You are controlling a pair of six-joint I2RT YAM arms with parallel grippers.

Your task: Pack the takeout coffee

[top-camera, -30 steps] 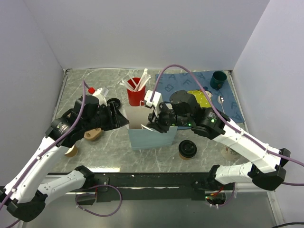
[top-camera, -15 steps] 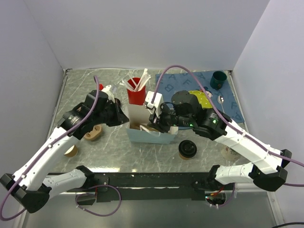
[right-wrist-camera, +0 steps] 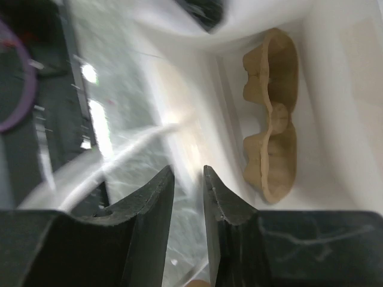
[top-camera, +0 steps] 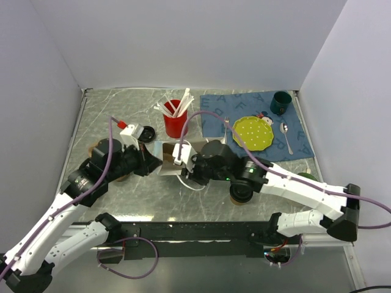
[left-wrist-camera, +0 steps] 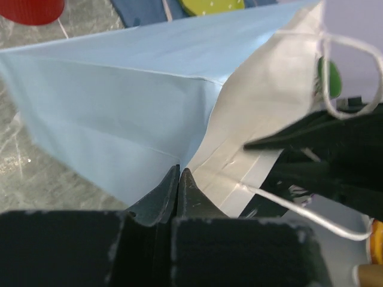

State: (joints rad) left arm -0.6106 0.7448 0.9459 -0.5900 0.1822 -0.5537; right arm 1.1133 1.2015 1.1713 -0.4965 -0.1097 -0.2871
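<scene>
The takeout coffee (top-camera: 242,194), a brown cup under a black lid, stands on the marble at the front, half hidden by my right arm. A light blue paper bag (top-camera: 167,160) is open upward between my grippers. My left gripper (top-camera: 151,163) is shut on the bag's edge (left-wrist-camera: 119,101), its tips (left-wrist-camera: 179,170) pressed together where the blue outside meets the white inside. My right gripper (top-camera: 186,171) is at the bag's mouth, its jaws (right-wrist-camera: 187,171) a narrow gap apart with the blurred white rim running between them. Inside the bag lies a brown pulp carrier (right-wrist-camera: 272,119).
A red cup of white utensils (top-camera: 175,122) stands behind the bag, and a black round lid (top-camera: 145,132) lies to its left. On the blue mat (top-camera: 214,113) at the back right are a yellow plate (top-camera: 253,131), a fork (top-camera: 226,129), a spoon (top-camera: 286,135) and a dark green cup (top-camera: 281,102).
The bag stayed open upward but shifted left. My left gripper shut on its edge. My right arm swung left and lower with the bag.
</scene>
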